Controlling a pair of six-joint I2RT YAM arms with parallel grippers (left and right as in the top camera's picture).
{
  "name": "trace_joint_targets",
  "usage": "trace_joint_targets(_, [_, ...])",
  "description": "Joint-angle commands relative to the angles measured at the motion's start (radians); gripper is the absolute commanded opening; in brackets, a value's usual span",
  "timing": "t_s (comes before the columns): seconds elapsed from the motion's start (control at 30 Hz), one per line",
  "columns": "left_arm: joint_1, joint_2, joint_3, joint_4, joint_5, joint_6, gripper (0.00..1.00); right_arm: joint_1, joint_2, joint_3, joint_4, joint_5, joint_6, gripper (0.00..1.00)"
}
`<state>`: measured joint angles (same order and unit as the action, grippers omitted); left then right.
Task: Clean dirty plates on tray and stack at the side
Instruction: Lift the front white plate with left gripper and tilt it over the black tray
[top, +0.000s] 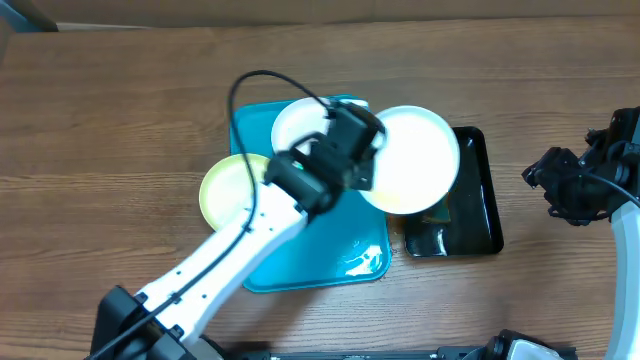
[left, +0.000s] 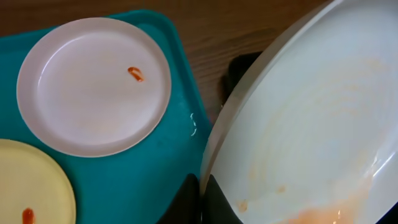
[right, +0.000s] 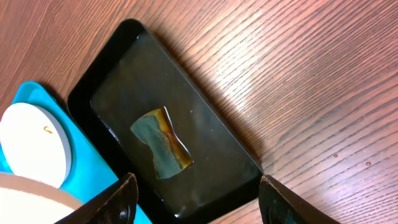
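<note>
**Overhead view.** The left claw is pinched on the rim of the lifted white plate. This plate hangs above the right edge of the turquoise tray and partly over the black tray. The second white plate lies flat at the far end of the turquoise tray. The yellow-green plate sits at that tray's left edge and overhangs the table. The right claw hangs well apart at the right, and its state cannot be read from here.

**Left wrist view.** Two dark fingers close on the rim of the lifted white plate, one on each face. The plate is tilted and shows a pale orange smear across its lower surface. Below it, the second white plate carries one small red streak. The yellow-green plate shows another streak at the frame's bottom edge.

**Right wrist view.** The right claw is spread wide and empty to the right of the black tray. A small green-and-yellow sponge lies in this tray, in what looks like a thin film of liquid.

**Handling.**
- The plates appear to be light, stiff plastic with a smooth face.
- That face is likely to be slippery once wet.
- A hold at one point on the rim may let a plate pivot under wiping pressure, so seat the rim deep between the fingers.
- The sponge looks soft. Take it across its narrow middle.
</note>
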<state>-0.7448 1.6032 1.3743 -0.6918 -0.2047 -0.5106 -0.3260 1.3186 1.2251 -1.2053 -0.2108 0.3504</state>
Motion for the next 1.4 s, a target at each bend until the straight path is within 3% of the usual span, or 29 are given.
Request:
trace_joint_targets(0.0, [-0.067, 0.050, 0.024, 0.059, -0.198, 0.063, 0.04, -0.005, -0.003, 0.012, 0.002, -0.009, -0.006, 0.64])
trace_joint_targets(0.2, [-0.169, 0.130, 0.024, 0.171, -0.376, 0.123, 0.04, -0.005, -0.003, 0.012, 0.001, -0.008, -0.006, 0.64])
trace_joint_targets(0.4, [-0.197, 0.138, 0.024, 0.262, -0.462, 0.177, 0.04, -0.005, -0.003, 0.011, -0.006, -0.009, -0.006, 0.64])
trace_joint_targets(0.8, [-0.262, 0.138, 0.024, 0.473, -0.665, 0.609, 0.04, -0.005, -0.003, 0.011, -0.005, -0.008, -0.002, 0.65])
trace_joint_targets(1.37, [-0.310, 0.138, 0.024, 0.667, -0.816, 0.928, 0.04, -0.005, -0.003, 0.011, -0.004, -0.008, -0.002, 0.65])
